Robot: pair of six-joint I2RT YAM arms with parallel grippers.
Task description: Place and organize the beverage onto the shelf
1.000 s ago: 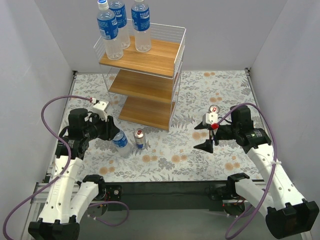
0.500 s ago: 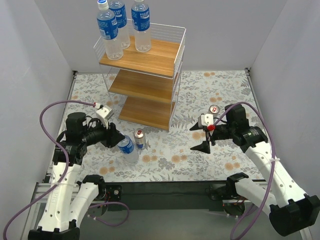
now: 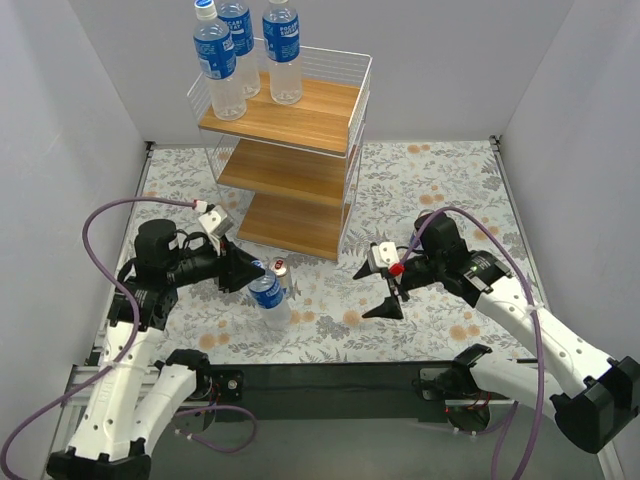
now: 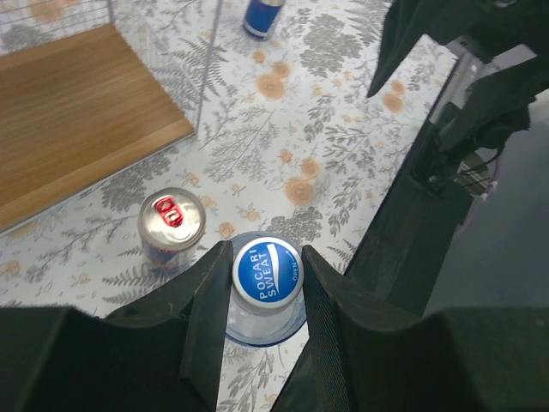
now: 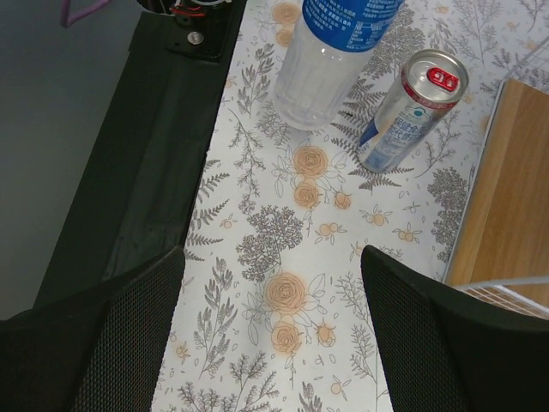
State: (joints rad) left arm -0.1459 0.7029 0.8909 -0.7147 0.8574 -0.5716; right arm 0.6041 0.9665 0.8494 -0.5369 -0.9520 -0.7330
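The shelf (image 3: 300,120) stands at the back, with three bottles (image 3: 240,60) on its top board. My left gripper (image 3: 252,278) is shut on the neck of the fourth bottle (image 3: 268,296), fingers on either side of its blue cap (image 4: 267,273). A slim can (image 3: 281,268) stands just beyond this bottle and also shows in the left wrist view (image 4: 171,227) and the right wrist view (image 5: 412,107). A second can (image 4: 262,15) stands farther right. My right gripper (image 3: 385,288) is open and empty over the floral mat, right of the held bottle (image 5: 330,60).
The shelf's middle and bottom boards (image 3: 295,225) hold nothing. The bottom board's corner (image 5: 506,189) is close to the can. The black front edge of the table (image 5: 146,172) runs below both grippers. White walls close in the left, right and back.
My left gripper has carried the bottle to the right, past the front of the can. My right arm has swung left toward the middle of the mat, its jaws still open.
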